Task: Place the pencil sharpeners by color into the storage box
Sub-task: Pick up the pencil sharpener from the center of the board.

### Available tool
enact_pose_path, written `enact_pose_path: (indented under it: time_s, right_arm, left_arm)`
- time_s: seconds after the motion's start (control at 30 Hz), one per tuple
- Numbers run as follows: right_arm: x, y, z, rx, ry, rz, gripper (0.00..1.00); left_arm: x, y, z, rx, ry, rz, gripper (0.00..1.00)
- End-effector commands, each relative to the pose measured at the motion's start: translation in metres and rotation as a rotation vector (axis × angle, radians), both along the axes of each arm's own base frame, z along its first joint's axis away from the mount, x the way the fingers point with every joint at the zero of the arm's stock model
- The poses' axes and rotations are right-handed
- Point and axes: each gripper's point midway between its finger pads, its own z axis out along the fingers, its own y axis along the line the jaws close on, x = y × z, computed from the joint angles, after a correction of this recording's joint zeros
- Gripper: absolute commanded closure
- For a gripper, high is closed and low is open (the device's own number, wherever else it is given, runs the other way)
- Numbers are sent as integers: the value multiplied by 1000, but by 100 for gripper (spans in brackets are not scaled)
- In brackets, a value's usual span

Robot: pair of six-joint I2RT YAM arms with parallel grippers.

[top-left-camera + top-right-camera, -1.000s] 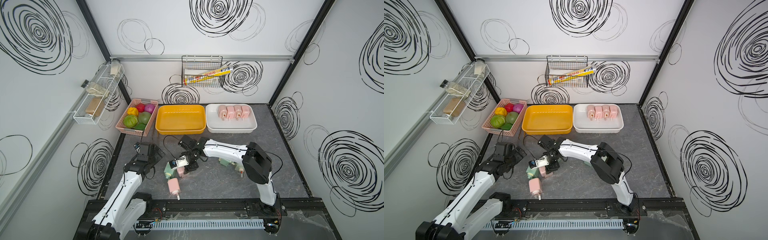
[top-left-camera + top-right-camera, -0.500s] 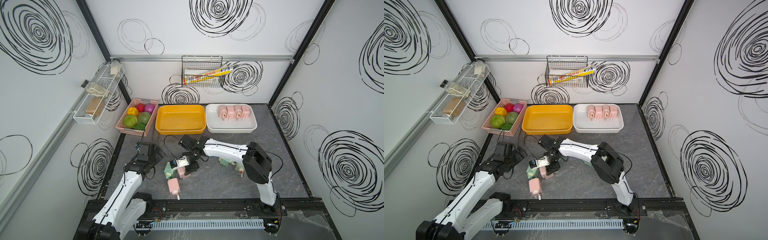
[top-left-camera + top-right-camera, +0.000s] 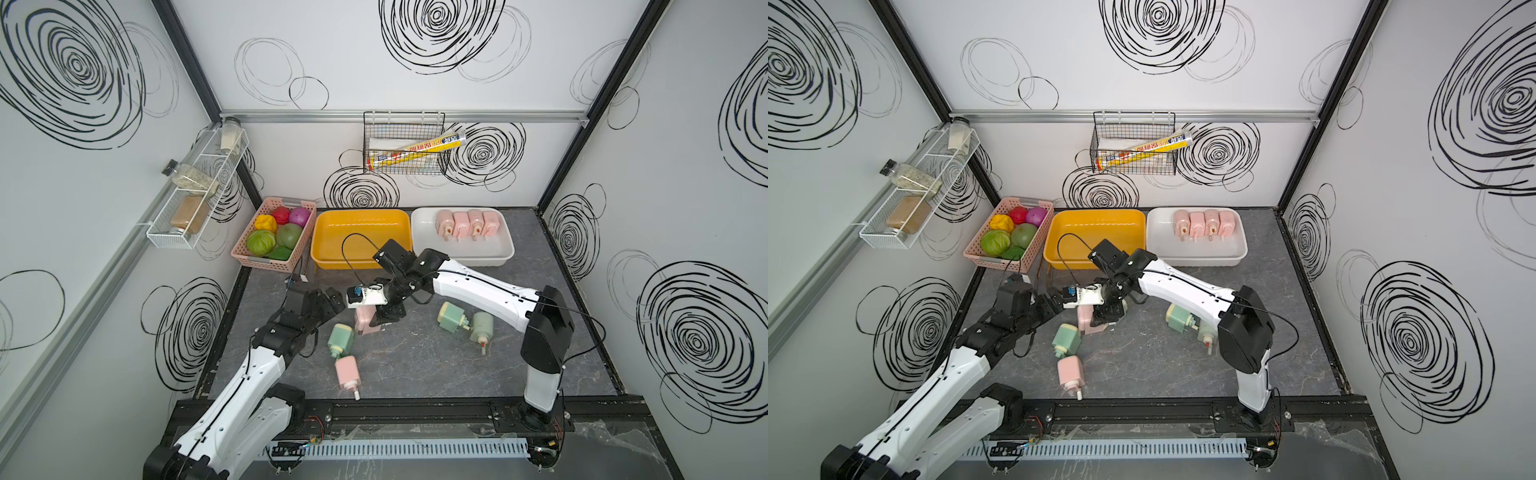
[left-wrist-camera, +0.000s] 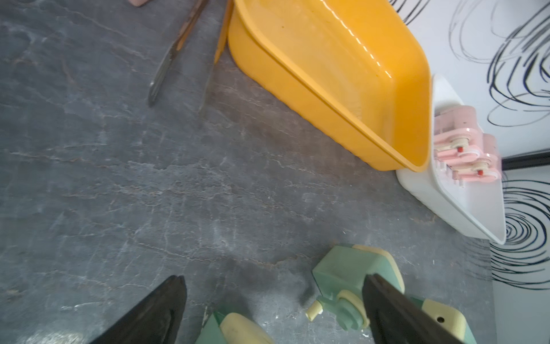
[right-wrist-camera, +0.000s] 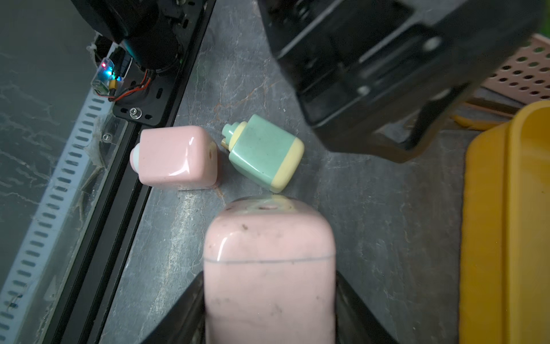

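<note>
— What's new?
— The right pincer [image 5: 269,321], clamped on a pink sharpener [image 5: 269,253], has risen off the bench [image 3: 415,365], so the lift has begun.
— Bound where?
— Likely the white tray [image 3: 498,259], which has four pinks inside. The left pincer [image 4: 273,281] gapes wide and empty near a green sharpener [image 3: 340,337]. The yellow tray [image 3: 324,257] holds none.

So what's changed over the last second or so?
The right claw, shut on a pink sharpener, has carried it slightly toward the yellow bin, apparently lifting it. The left claw stays open. The loose sharpeners on the table and the four pink ones in the white bin have not moved.
</note>
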Motion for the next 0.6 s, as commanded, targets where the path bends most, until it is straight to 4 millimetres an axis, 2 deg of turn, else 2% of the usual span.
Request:
enact_pose_path:
  time_s: [0.0, 0.13, 0.23, 0.43, 0.57]
  right_arm:
    - [13, -10, 46, 119, 17, -63, 100]
    - [51, -33, 73, 198, 17, -204, 100]
    - [84, -54, 84, 236, 40, -334, 100]
    - [145, -90, 89, 270, 67, -617, 100]
    - [215, -131, 79, 229, 46, -1020, 100]
  left_arm:
    - [21, -14, 41, 26, -141, -16, 1]
    - [32, -43, 57, 48, -194, -87, 1]
    - [44, -65, 63, 55, -214, -155, 1]
    - [67, -89, 72, 76, -243, -220, 1]
    - [78, -107, 70, 101, -252, -267, 1]
